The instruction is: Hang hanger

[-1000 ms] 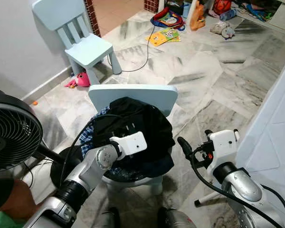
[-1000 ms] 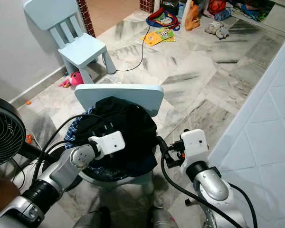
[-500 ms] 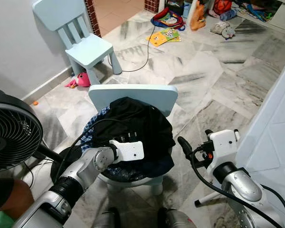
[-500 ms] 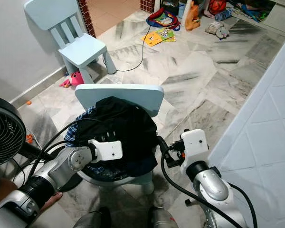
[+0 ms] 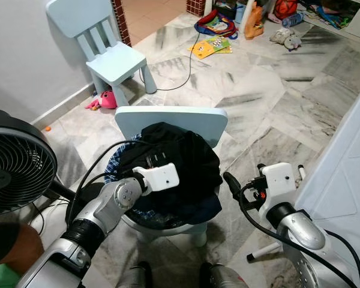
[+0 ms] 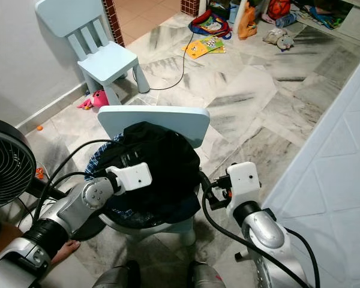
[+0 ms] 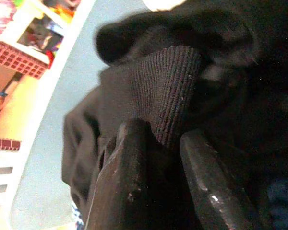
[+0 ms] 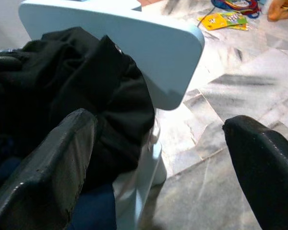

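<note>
A heap of dark clothes [image 5: 174,162] lies on the seat of a small light-blue chair [image 5: 171,121] right before me, with a blue checked piece [image 5: 115,171] at its left edge. My left gripper [image 5: 151,161] is pushed into the heap. In the left wrist view its fingers [image 7: 127,182] pinch a ribbed black fold of a black garment [image 7: 168,91]. My right gripper [image 5: 246,179] hovers beside the seat's right edge, open and holding nothing, and faces the heap and chair back [image 8: 149,52].
A black standing fan [image 5: 15,162] is close on my left, with a person's foot [image 6: 66,246] beneath it. A second blue chair [image 5: 111,57], a pink toy [image 5: 105,99] and a black cable [image 5: 189,66] lie beyond. A white table runs along the right.
My left gripper dipped lower into the clothes and has come up a little again. The right gripper has hardly moved. The camera shifted slightly.
</note>
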{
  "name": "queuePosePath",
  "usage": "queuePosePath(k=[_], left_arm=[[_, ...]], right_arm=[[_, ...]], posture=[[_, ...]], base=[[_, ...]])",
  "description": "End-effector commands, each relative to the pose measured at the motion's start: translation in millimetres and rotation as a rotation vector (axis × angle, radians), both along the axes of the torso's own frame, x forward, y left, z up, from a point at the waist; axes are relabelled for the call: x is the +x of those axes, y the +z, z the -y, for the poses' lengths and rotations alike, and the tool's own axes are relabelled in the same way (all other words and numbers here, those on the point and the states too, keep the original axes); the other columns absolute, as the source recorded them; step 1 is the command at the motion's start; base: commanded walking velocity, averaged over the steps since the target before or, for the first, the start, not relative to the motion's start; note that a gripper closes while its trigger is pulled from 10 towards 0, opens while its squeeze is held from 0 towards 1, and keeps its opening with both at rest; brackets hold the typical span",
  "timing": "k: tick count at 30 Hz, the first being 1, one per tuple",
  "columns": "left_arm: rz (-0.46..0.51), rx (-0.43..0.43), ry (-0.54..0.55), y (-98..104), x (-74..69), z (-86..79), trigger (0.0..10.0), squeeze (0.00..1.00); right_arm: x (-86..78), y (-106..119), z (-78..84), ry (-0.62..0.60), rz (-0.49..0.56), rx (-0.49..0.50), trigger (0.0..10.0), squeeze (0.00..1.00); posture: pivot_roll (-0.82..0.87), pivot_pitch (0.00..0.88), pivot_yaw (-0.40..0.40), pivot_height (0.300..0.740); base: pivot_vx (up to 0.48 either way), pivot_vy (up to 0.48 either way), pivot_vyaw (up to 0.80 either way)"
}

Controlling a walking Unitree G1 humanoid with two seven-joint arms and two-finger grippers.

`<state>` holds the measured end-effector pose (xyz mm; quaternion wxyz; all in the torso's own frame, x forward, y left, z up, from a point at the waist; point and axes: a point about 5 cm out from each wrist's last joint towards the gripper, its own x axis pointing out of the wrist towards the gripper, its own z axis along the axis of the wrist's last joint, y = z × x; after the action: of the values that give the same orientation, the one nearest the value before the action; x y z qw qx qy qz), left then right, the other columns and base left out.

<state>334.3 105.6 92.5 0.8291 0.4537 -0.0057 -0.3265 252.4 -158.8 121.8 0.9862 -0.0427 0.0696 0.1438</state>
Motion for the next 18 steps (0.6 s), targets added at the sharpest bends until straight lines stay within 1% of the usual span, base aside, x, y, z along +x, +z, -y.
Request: queuePosePath(k=[1, 2, 5, 6, 7, 8, 10, 12, 13, 14, 16, 17, 18], left_arm=[[0.012, -0.071, 0.024, 5, 0.8, -2.0, 0.0, 0.0], [0.023, -0.111, 0.034, 9, 1.2, -2.0, 0.0, 0.0], [0.042, -0.177, 0.042, 15, 1.5, -2.3, 0.0, 0.0], [0.043, -0.224, 0.046, 19, 0.3, -2.1, 0.0, 0.0], [0.042, -0.29, 0.056, 23, -0.9, -2.8, 0.0, 0.0], [0.042, -0.29, 0.056, 23, -0.9, -2.8, 0.0, 0.0], [0.015, -0.421, 0.085, 29, -6.4, -6.2, 0.0, 0.0], [-0.004, -0.499, 0.114, 31, -10.3, -8.4, 0.0, 0.0], [-0.009, -0.532, 0.125, 32, -12.8, -9.5, 0.0, 0.0], [-0.009, -0.532, 0.125, 32, -12.8, -9.5, 0.0, 0.0], [-0.024, -0.629, 0.169, 34, -22.5, -14.1, 0.0, 0.0], [-0.041, -0.709, 0.214, 34, -30.9, -18.1, 0.0, 0.0], [-0.044, -0.729, 0.228, 34, -33.2, -19.6, 0.0, 0.0]], right_arm=[[0.0, -2, -1.7, 0.002, -0.002, 0.003, 10.0, 0.0], [1.3, -2, -2.7, 0.006, 0.002, 0.005, 10.0, 0.0], [6.1, -1, -3.9, 0.009, 0.01, 0.007, 10.0, 0.0], [7.8, -1, -4.3, 0.01, 0.015, 0.009, 10.0, 0.0], [10.9, -1, -5.1, 0.012, 0.02, 0.011, 10.0, 0.0], [10.9, -1, -5.1, 0.012, 0.02, 0.011, 10.0, 0.0], [16.1, 0, -6.7, 0.016, 0.033, 0.015, 10.0, 0.0], [17.8, 0, -7.9, 0.019, 0.038, 0.018, 10.0, 0.0], [18.7, 0, -8.6, 0.02, 0.041, 0.019, 10.0, 0.0], [18.7, 0, -8.6, 0.02, 0.041, 0.019, 10.0, 0.0], [22.7, -1, -11.5, 0.026, 0.049, 0.026, 10.0, 0.0], [25.3, -1, -13.5, 0.032, 0.055, 0.03, 10.0, 0.0], [26.3, -1, -14.1, 0.034, 0.056, 0.03, 10.0, 0.0]], posture=[[-0.11, 0.186, 0.038, 0.74], [-0.11, 0.183, 0.038, 0.74], [-0.1, 0.168, 0.036, 0.74], [-0.1, 0.162, 0.036, 0.74], [-0.09, 0.149, 0.036, 0.74], [-0.09, 0.149, 0.036, 0.74], [-0.08, 0.134, 0.036, 0.74], [-0.07, 0.124, 0.035, 0.74], [-0.07, 0.117, 0.034, 0.74], [-0.07, 0.117, 0.034, 0.74], [-0.06, 0.097, 0.033, 0.74], [-0.05, 0.086, 0.029, 0.74], [-0.05, 0.083, 0.028, 0.74]], base=[[0.0, 0.0, 0.0], [0.0, 0.0, 0.0], [0.0, 0.0, 0.0], [0.0, 0.0, 0.0], [0.0, 0.0, 0.0], [0.0, 0.0, 0.0], [0.0, 0.0, 0.0], [0.0, 0.0, 0.0], [0.0, 0.0, 0.0], [0.0, 0.0, 0.0], [0.0, 0.0, 0.0], [0.0, 0.0, 0.0], [0.0, 0.0, 0.0]])
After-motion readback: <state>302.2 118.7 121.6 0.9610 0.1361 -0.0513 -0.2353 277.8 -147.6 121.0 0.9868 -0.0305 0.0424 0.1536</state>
